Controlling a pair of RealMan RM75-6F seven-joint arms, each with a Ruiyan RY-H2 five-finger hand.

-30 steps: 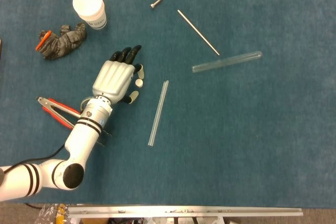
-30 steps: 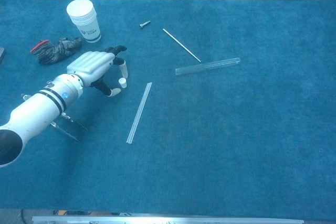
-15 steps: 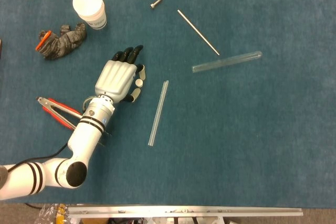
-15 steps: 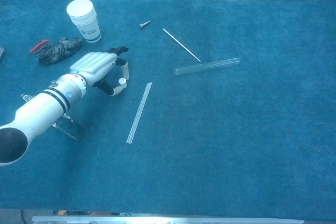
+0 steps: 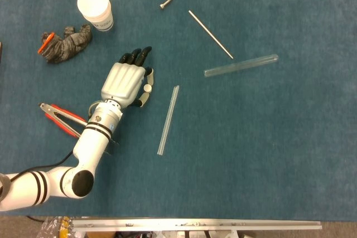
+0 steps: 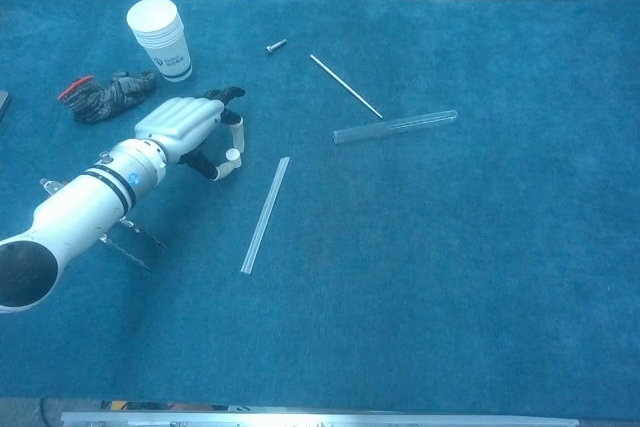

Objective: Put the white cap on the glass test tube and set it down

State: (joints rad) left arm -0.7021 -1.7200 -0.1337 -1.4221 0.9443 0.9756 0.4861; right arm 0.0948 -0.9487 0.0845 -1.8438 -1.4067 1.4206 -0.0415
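Blue carpeted surface (image 5: 268, 137): left hand (image 5: 125, 82) brackets the white cap (image 5: 148, 88), fingers (image 5: 139, 56) apart, grip unconfirmed. The cap could skid away, far from the glass test tube (image 5: 241, 66).

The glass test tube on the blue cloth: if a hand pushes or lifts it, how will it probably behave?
The glass test tube lies on its side, round and slender, so it would probably roll when nudged. Being clear glass, it likely feels stiff, smooth and breakable. The blue cloth may slow rolling.
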